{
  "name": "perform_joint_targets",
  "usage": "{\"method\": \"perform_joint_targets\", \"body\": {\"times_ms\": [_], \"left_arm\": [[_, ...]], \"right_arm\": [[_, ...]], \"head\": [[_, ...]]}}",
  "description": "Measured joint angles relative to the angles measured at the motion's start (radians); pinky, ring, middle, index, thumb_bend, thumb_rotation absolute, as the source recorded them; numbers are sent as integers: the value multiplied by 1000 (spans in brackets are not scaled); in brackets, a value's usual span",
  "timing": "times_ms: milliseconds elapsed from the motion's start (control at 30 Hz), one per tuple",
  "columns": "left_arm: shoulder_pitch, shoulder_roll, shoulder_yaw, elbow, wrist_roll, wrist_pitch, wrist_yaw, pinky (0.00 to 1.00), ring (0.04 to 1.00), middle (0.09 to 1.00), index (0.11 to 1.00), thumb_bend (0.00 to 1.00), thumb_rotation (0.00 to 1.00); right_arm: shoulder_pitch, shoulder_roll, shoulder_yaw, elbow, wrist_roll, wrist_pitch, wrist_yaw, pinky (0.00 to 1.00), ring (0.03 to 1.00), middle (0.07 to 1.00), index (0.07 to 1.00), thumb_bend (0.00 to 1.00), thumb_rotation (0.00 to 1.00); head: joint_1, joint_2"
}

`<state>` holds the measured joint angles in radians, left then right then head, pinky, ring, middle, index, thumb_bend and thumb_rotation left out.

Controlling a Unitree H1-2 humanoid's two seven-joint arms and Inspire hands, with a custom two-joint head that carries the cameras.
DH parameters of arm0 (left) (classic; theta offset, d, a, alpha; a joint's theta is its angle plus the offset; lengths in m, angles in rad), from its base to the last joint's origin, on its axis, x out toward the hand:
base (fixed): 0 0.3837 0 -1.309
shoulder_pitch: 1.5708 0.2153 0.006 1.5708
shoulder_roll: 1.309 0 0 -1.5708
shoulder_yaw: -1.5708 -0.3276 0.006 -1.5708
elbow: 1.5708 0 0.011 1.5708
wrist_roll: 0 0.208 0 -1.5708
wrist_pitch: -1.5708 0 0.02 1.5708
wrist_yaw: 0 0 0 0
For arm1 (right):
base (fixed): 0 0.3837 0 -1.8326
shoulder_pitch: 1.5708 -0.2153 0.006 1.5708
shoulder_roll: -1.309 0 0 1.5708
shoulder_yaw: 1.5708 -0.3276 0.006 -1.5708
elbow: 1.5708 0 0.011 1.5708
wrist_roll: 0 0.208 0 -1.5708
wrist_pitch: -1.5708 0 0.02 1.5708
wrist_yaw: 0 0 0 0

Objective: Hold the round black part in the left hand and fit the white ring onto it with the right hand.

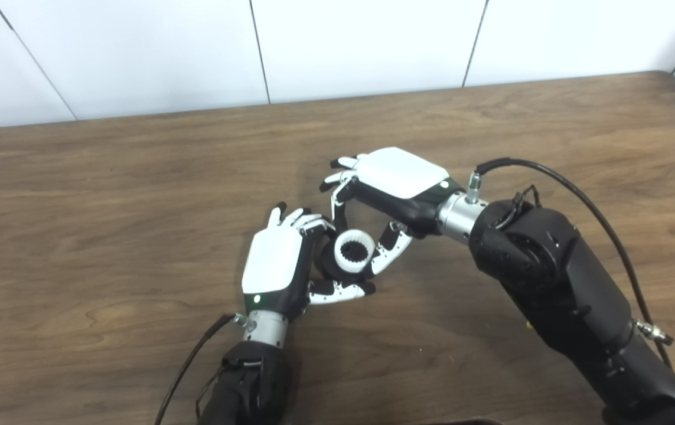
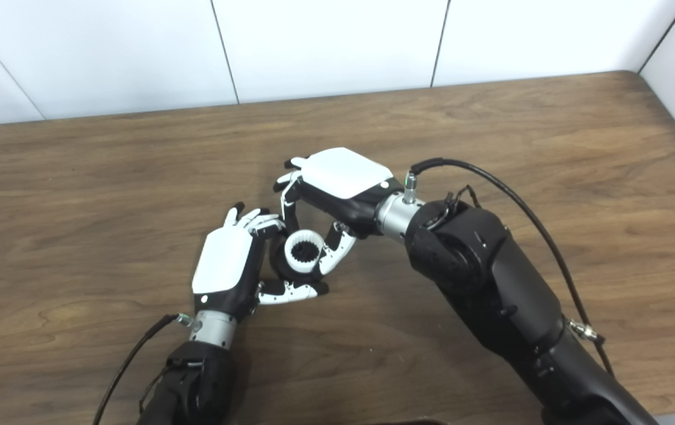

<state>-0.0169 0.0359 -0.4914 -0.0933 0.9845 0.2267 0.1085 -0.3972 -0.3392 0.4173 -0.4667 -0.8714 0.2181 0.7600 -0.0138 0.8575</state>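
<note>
My left hand point(image 1: 275, 260) is palm down over the wooden table point(image 1: 107, 206), fingers and thumb shut on the round black part point(image 1: 325, 261). The white ring point(image 1: 351, 267), with dark teeth inside, sits on the face of that part, facing up. My right hand point(image 1: 399, 177) reaches in from the right, palm down. Its thumb point(image 1: 389, 248) touches the ring's right side and its curled fingers point(image 1: 337, 189) come down on the ring's far side, so it is shut on the ring. How far the ring is seated on the black part is hidden.
The right forearm point(image 1: 550, 277) and its black cable point(image 1: 585, 200) cross the table's right front. A cable point(image 1: 189, 360) trails from the left wrist toward the front edge. A white panelled wall point(image 1: 337, 47) stands behind the table's far edge.
</note>
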Motion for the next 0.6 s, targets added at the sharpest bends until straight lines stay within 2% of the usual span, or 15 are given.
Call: {"method": "perform_joint_targets", "body": {"times_ms": [600], "left_arm": [[-4, -3, -2, 0, -1, 1, -5, 1000, 876, 769, 483, 525, 57]], "right_arm": [[5, 17, -1, 33, 1, -22, -31, 990, 970, 864, 485, 524, 137]], "head": [[3, 8]]}}
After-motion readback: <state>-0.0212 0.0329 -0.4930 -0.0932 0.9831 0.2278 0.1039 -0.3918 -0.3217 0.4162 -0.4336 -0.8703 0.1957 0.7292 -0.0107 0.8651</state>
